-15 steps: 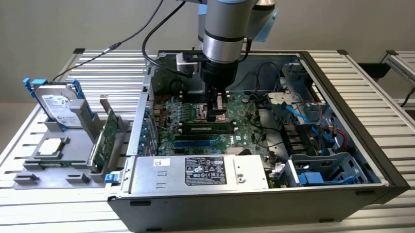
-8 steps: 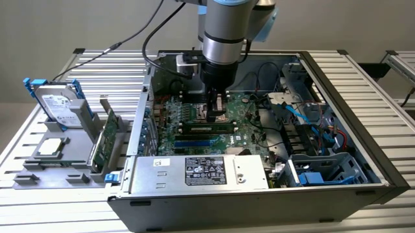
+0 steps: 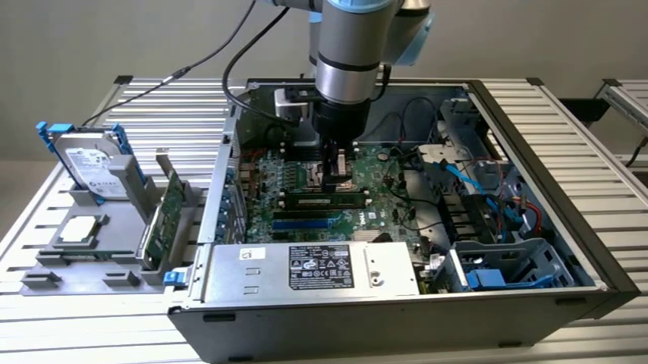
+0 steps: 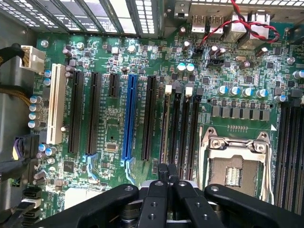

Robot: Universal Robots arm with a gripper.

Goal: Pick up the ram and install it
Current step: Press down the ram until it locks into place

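The ram (image 3: 326,201), a slim stick with a row of black chips, stands in a memory slot of the motherboard (image 3: 380,199) inside the open computer case. My gripper (image 3: 341,171) hangs just behind it, over the bare processor socket (image 3: 342,182), apart from the stick. In the wrist view the gripper (image 4: 166,172) is shut, its black fingers (image 4: 157,199) pressed together with nothing between them. Below it lie long black memory slots (image 4: 180,124) and the open socket (image 4: 235,164). I cannot tell the ram in the wrist view.
The power supply (image 3: 314,267) fills the case's near side and blue cables (image 3: 476,189) run on the exterior view's right. Left of the case, a grey rack holds a hard drive (image 3: 91,163), a large green expansion card (image 3: 167,216) and a processor (image 3: 81,229). Expansion slots (image 4: 128,116) cross the board.
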